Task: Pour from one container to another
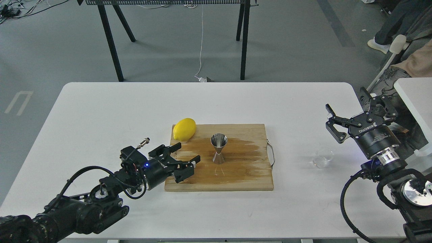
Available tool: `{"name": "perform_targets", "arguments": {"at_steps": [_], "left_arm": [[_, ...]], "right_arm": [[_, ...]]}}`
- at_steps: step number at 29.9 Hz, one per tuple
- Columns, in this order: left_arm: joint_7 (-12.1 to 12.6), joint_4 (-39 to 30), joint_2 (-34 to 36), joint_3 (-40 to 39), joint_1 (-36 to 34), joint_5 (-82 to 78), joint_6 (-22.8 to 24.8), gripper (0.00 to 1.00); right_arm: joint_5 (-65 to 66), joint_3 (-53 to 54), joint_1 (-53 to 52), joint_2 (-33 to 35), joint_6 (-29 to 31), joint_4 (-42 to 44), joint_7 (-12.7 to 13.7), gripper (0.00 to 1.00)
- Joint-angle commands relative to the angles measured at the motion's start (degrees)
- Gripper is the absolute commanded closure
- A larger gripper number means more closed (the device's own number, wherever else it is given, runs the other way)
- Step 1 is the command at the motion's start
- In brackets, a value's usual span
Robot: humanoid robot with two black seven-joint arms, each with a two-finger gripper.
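Note:
The shiny steel jigger (218, 148) stands upright on the wooden cutting board (243, 172) at the table's middle. My left gripper (186, 153) is open, empty, over the board's left edge, well to the left of the jigger. The small clear glass cup (323, 157) stands on the white table to the right of the board. My right gripper (347, 113) is open and empty, held above and behind the cup, to its right.
A yellow lemon (184, 129) lies at the board's far left corner. The board has a metal handle (271, 153) on its right end and a damp dark patch. A second white table (413, 98) edge sits at the far right.

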State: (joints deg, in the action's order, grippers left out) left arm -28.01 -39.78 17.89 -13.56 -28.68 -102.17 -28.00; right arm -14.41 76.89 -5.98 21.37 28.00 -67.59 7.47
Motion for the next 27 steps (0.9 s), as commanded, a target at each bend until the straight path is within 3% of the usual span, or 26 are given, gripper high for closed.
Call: {"name": "perform_targets", "arguments": {"at_steps": [1, 6, 11, 15, 19, 23, 27], "left_arm": [[0.01, -3.36, 8.63, -0.33, 0.55, 6.52, 0.0, 0.02], [0.01, -11.71, 19.18, -0.5, 0.82, 20.4, 0.4, 0.03], [0.01, -17.34, 26.4, -3.13, 0.03, 37.8, 27.68, 0.03], [0.01, -16.56, 28.69, -11.55, -0.24, 50.54, 56.0, 0.03], [0.01, -11.83, 29.14, -20.27, -0.15, 68.8, 56.0, 0.02], [0.01, -6.37, 28.7, -20.9, 0.11, 88.41, 56.0, 0.01], [0.01, -6.1, 28.43, -20.72, 0.99, 95.84, 56.0, 0.01]], "right_arm": [[0.0, 0.01, -0.26, -0.01, 0.0, -0.09, 0.0, 0.01], [0.0, -0.07, -0.62, -0.45, 0.0, -0.09, 0.0, 0.01], [0.0, -1.04, -0.97, -1.15, 0.0, -0.18, 0.09, 0.01], [-0.09, -1.48, -0.79, -1.68, 0.0, -0.79, 0.18, 0.01], [-1.66, -0.7, 0.0, -3.26, 0.0, -2.63, 0.27, 0.01], [-16.91, 0.1, 4.2, -3.18, 0.0, -4.83, 0.27, 0.01], [-29.6, 0.36, 10.26, -2.74, 0.0, -7.64, 0.09, 0.02]]}}
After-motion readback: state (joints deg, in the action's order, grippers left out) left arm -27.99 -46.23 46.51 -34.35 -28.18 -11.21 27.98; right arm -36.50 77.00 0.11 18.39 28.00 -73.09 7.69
